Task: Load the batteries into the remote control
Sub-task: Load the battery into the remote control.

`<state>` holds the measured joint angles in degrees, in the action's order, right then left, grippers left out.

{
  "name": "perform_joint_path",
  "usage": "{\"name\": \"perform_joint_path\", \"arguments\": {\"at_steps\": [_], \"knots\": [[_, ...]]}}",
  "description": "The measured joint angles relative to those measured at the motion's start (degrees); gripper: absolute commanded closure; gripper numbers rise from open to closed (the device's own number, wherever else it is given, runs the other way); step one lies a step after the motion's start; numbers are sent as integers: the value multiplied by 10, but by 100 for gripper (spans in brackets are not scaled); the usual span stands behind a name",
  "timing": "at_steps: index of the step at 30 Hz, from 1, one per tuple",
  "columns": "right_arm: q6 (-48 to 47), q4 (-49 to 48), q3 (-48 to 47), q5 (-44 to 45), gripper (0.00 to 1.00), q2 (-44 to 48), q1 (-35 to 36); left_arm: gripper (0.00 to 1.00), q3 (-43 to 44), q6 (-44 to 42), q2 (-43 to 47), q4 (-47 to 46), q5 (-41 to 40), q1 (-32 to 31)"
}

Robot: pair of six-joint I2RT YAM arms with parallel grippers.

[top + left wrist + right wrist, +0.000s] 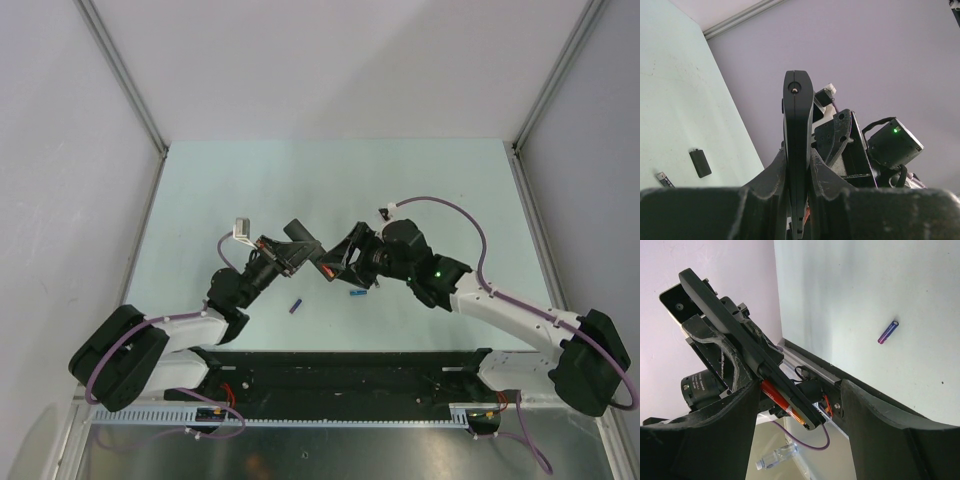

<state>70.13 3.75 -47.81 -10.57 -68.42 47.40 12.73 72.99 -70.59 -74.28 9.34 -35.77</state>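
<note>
- Found the remote control (747,347) lifted off the table (420,190), pinched across its flat faces by the left gripper (798,155), clamped tight on it and tilted toward the right arm.
- Saw the right gripper (335,262) spread wide around the remote's lower end, clasping nothing, its fingers (890,430) flanking the bar and apart from it.
- Noted an orange-red battery (780,400) lying along the recess on the face turned toward the right wrist camera; could not tell whether one cell or two end to end.
- Spotted a purple battery (295,306) and a blue battery (356,293) loose on the table below the grippers, apart from each other.
- Also spotted a small black cover (700,163) lying flat on the surface.
- Judged the remote light, rigid and smooth-sided, liable to slip or swivel under a push at its free end. Best gripped near mid-length across the broad faces, clear of the recess.
- Judged the loose cells tiny, hard, slick and prone to rolling. Best taken across the barrel near the middle, with both ends left free for the contacts, then pressed in gently against the spring.
</note>
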Motion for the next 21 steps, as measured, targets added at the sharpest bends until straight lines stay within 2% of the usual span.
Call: {"name": "perform_joint_path", "arguments": {"at_steps": [11,21], "knots": [[0,-10,0,-2,36,-5,0,100,0,-1,7,11,-5,0],[0,-18,0,-4,45,-7,1,100,0,-2,9,16,-8,-1]]}}
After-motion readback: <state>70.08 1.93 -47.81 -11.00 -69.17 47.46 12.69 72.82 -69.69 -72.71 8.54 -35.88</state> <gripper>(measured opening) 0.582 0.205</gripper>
